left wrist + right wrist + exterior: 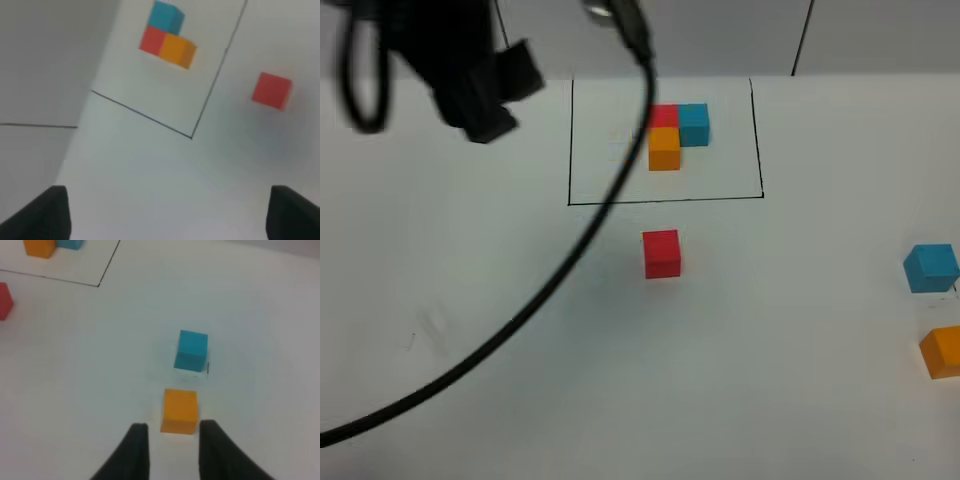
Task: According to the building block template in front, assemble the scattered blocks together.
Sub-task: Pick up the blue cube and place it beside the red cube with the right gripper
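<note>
The building block template (676, 134) is a red, blue and orange cluster inside a black drawn rectangle at the back; it also shows as the template (167, 35). Of the scattered blocks, the red cube (662, 253) sits just in front of the frame. The blue cube (931, 267) and orange cube (942, 351) lie at the far right. My left gripper (167, 210) hovers open and empty, high at the back left. My right gripper (173, 424) has its fingers drawn close and holds nothing. The orange cube (179, 411) lies just past its tips, with the blue cube (191, 351) beyond.
A black cable (570, 260) sweeps from the top middle down to the lower left, crossing the frame's front line. The white table (770, 380) is bare around the red cube. The left arm's dark bulk (470, 85) fills the top left corner.
</note>
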Controlling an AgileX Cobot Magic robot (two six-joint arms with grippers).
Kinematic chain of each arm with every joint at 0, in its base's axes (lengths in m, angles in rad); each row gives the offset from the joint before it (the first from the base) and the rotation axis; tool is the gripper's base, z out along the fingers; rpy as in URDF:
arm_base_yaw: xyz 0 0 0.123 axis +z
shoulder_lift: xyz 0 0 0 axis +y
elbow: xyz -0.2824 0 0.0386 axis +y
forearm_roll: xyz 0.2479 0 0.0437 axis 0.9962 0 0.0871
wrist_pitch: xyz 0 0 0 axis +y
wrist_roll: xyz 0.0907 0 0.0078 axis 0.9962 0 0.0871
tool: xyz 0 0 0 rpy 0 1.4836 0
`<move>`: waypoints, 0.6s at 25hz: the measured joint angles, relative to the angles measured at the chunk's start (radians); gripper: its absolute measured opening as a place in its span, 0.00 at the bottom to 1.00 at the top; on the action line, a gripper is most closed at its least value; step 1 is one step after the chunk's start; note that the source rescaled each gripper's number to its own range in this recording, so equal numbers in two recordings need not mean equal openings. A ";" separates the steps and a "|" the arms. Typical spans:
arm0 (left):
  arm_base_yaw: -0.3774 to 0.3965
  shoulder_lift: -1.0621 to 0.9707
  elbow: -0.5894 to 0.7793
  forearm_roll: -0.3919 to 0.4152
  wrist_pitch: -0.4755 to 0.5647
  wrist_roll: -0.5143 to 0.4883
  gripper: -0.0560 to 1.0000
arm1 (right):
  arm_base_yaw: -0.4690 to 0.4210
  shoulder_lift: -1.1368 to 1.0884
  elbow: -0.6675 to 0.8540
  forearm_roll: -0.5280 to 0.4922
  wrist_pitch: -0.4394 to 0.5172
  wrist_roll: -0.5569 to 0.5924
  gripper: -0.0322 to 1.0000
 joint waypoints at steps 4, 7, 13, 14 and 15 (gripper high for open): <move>0.000 -0.282 0.165 0.048 0.000 -0.100 0.79 | 0.000 0.000 0.000 0.000 0.000 0.000 0.03; 0.000 -0.503 0.319 0.068 0.000 -0.183 0.78 | 0.000 0.000 0.000 0.000 0.000 0.000 0.03; 0.000 -0.933 0.587 0.088 0.000 -0.252 0.78 | 0.000 0.000 0.000 0.000 0.000 0.000 0.03; 0.000 -0.995 0.613 0.076 0.001 -0.254 0.78 | 0.000 0.000 0.000 0.000 0.000 0.000 0.03; 0.000 -1.050 0.639 0.057 0.001 -0.254 0.78 | 0.000 0.000 0.000 0.000 0.000 0.000 0.03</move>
